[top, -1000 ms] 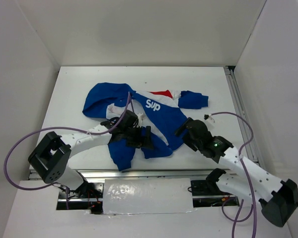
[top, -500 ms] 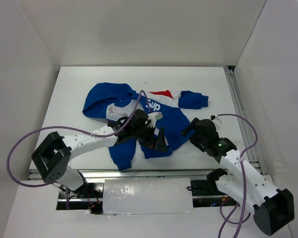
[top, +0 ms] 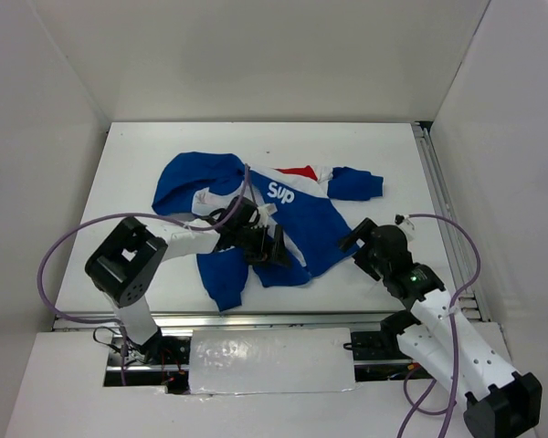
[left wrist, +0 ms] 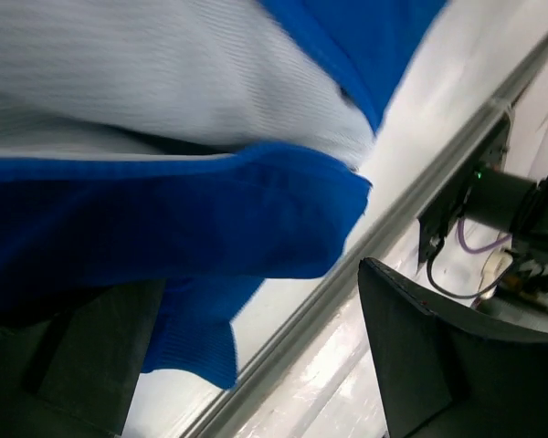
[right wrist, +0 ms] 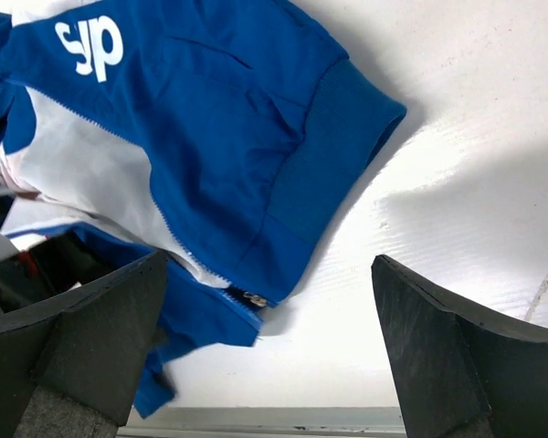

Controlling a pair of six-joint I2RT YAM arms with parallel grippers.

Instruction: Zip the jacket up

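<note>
- Jacket (top: 297,219) lies spread on the white desk (top: 374,151), about mid-desk and somewhat towards the near edge. The left arm reaches across its near-left part.
- We read its long axis as a slant. The hood (top: 196,173) points to the far left and the ribbed hem (right wrist: 333,137) to the near right. One sleeve (top: 356,184) reaches out to the right and the other (top: 224,283) trails towards the near edge.
- We judge the task barely begun. The front lies open, white lining (right wrist: 91,173) shows beside the blue panel, and no part of the zip looks joined.
- What is left, as we see it, is to bring the two front edges together, seat one in the slider and draw it up towards the collar.
- Left arm's fingers (top: 276,251) are spread fully apart, low over the near-left of the jacket. A blue fold lies across the gap in the left wrist view, but neither finger presses on it, so we take nothing as held.
- Right arm's fingers (right wrist: 269,265) are also wide apart and empty. They hover over the hem corner and the bare desk next to it.
- White lettering (right wrist: 89,44) sits on the blue chest panel, towards the hood end.
- Zip slider (right wrist: 253,297) sits at the very bottom of the panel's toothed edge, by the hem corner, roughly between the right fingers in their wrist view.
</note>
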